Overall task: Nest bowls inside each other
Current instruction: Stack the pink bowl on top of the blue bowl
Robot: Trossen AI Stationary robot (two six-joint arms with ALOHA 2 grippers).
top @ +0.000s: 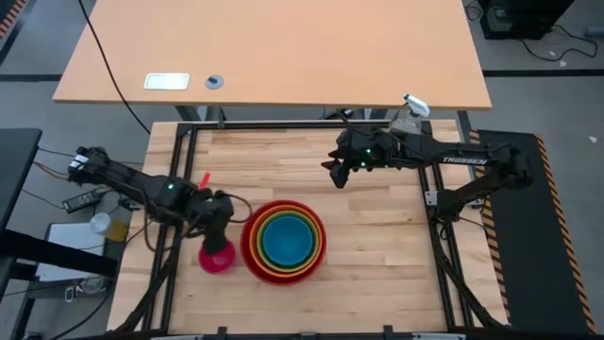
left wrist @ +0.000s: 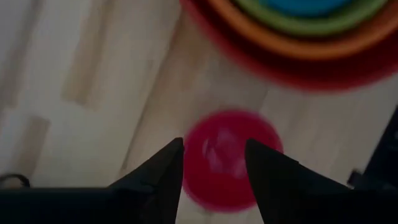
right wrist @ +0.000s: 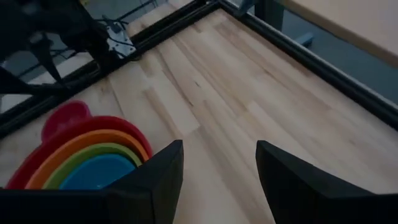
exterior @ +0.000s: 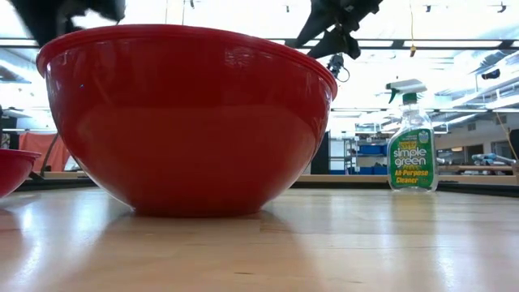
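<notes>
The red bowl (top: 283,242) stands on the table near its front, with the orange, lime green and blue bowls (top: 285,240) nested inside it. The small pink bowl (top: 216,257) rests on its base on the table, just left of the red one. My left gripper (left wrist: 214,149) hangs open above the pink bowl and points down at it, its fingers clear of the rim. My right gripper (right wrist: 217,155) is open and raised over the far right of the table (top: 338,172), with nothing between its fingers.
A clear spray bottle (exterior: 411,146) stands at the table's far right corner (top: 408,113). A black frame (top: 179,189) runs around the table. Bare wood lies between the bowls and the table's right and far edges.
</notes>
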